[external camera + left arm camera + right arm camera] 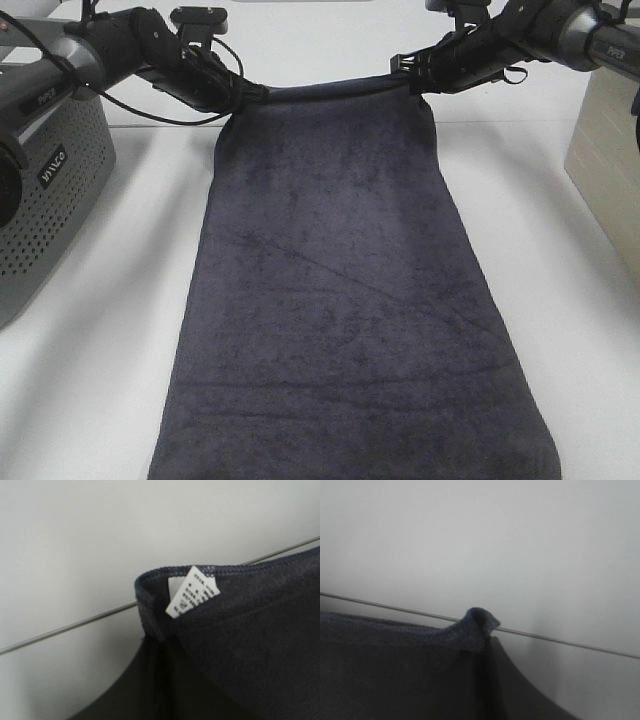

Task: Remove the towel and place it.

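The dark charcoal-grey towel [340, 300] lies stretched lengthwise on the white table, its near end at the front edge of the exterior high view. Its far edge is lifted and pulled taut between my two grippers. My left gripper [247, 95] is shut on the far left corner. The left wrist view shows that corner [260, 630] with its small white tag [192, 592]. My right gripper [412, 76] is shut on the far right corner, which shows bunched in the right wrist view [475, 625]. The fingertips are closed on the cloth.
A grey perforated plastic basket [50, 190] stands at the left edge of the table, beside the towel. A beige box [605, 150] stands at the right edge. White table surface [130, 330] shows on both sides of the towel.
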You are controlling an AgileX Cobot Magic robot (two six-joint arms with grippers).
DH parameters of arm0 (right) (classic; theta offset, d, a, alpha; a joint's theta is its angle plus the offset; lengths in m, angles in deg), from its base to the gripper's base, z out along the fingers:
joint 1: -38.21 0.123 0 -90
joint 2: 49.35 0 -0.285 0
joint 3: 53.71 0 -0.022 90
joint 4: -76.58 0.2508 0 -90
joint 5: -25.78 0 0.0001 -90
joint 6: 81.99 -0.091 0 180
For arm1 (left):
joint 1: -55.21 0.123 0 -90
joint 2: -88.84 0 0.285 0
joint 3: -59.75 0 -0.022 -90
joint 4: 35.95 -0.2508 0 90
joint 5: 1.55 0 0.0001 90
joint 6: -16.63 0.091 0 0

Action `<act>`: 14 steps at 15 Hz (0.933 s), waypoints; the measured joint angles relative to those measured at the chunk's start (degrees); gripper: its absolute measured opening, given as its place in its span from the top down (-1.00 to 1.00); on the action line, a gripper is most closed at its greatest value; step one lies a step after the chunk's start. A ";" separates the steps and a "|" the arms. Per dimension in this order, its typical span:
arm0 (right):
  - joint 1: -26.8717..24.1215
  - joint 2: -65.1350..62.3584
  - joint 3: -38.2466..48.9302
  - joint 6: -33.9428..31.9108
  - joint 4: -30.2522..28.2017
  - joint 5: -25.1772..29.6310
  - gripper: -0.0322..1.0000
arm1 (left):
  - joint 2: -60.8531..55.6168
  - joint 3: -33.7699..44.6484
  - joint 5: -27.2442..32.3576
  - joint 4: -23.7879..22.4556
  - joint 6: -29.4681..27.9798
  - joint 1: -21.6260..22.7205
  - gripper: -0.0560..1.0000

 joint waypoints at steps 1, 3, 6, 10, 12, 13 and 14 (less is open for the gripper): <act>0.00 0.69 0.00 0.00 0.06 -0.40 0.92 | 0.63 0.00 -0.86 0.00 0.17 0.00 0.87; 0.00 2.01 0.00 0.00 0.06 -1.38 0.92 | 1.38 0.00 -2.52 -0.06 0.17 0.00 0.87; 0.00 3.90 0.00 0.00 0.06 -3.32 0.92 | 2.52 0.00 -4.87 -0.06 0.17 0.00 0.87; 0.00 5.04 0.00 0.00 0.46 -5.10 0.89 | 3.67 0.00 -7.62 -0.06 0.17 0.00 0.87; 0.00 5.04 0.00 0.74 1.66 -6.70 0.73 | 3.61 0.00 -8.82 -0.06 0.17 0.00 0.87; 0.00 5.04 0.00 0.97 1.89 -7.28 0.55 | 3.61 0.00 -10.03 -0.06 0.17 0.00 0.87; 0.00 5.04 0.00 0.97 2.06 -7.73 0.30 | 3.61 0.00 -10.66 -0.06 0.17 0.00 0.85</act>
